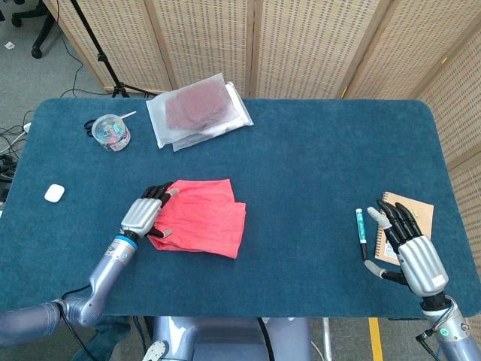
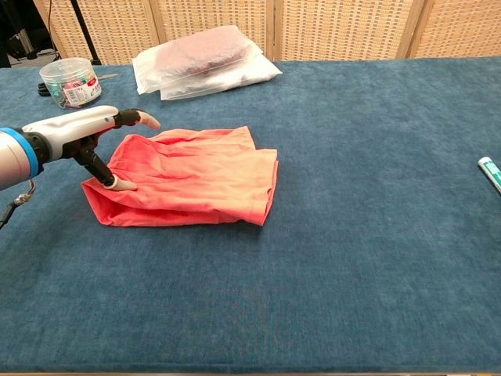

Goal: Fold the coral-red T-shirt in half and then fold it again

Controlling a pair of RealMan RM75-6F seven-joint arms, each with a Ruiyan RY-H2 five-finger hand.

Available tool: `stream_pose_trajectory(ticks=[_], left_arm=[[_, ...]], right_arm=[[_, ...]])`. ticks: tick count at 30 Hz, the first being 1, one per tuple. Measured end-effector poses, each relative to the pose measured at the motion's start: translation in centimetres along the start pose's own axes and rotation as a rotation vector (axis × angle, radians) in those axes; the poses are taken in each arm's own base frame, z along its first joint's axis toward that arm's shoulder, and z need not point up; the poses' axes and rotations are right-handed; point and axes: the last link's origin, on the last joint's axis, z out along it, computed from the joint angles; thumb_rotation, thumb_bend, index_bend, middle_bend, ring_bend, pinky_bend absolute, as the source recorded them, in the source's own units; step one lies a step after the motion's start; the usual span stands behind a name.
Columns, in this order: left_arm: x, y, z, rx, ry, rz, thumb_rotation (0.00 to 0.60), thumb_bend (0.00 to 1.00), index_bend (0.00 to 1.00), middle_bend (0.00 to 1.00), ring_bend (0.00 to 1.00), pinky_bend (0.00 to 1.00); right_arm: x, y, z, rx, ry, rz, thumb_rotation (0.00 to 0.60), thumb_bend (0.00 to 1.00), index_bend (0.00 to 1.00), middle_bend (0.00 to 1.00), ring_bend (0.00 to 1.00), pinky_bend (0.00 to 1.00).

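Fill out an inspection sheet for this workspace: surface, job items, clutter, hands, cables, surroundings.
Surface: blue-carpeted table.
Job's things: coral-red T-shirt, folded into a compact stack, edges uneven.
Clutter: bagged garment; plastic tub; small white case; pen; notebook.
Hands: left robot hand at the shirt's left edge, thumb touching the fabric; right robot hand open by the notebook, holding nothing.
Cables: cords on the floor to the left of the table.
Surroundings: wicker screens; stand leg.
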Motion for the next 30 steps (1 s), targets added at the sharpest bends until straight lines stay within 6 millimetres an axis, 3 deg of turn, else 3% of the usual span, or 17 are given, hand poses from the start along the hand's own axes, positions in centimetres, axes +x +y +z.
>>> stream_pose_trajectory(ticks=[12, 30], left_arm=[[-0.9, -3.8, -1.1, 0.074, -0.004, -0.012, 0.6, 0.23, 0.0, 0.0, 0.0, 0.0], [-1.8, -5.0, -1.4, 0.115, -0.027, -0.031, 0.6, 0.23, 0.0, 0.0, 0.0, 0.0]], right_arm=[[-0.1, -0.1, 0.0, 0.002, -0.002, -0.002, 0.6, 0.0, 0.0, 0.0, 0.0, 0.0], [0.0, -0.1, -0.1, 0.004, -0.003, -0.002, 0.6, 0.0, 0.0, 0.0, 0.0, 0.0]])
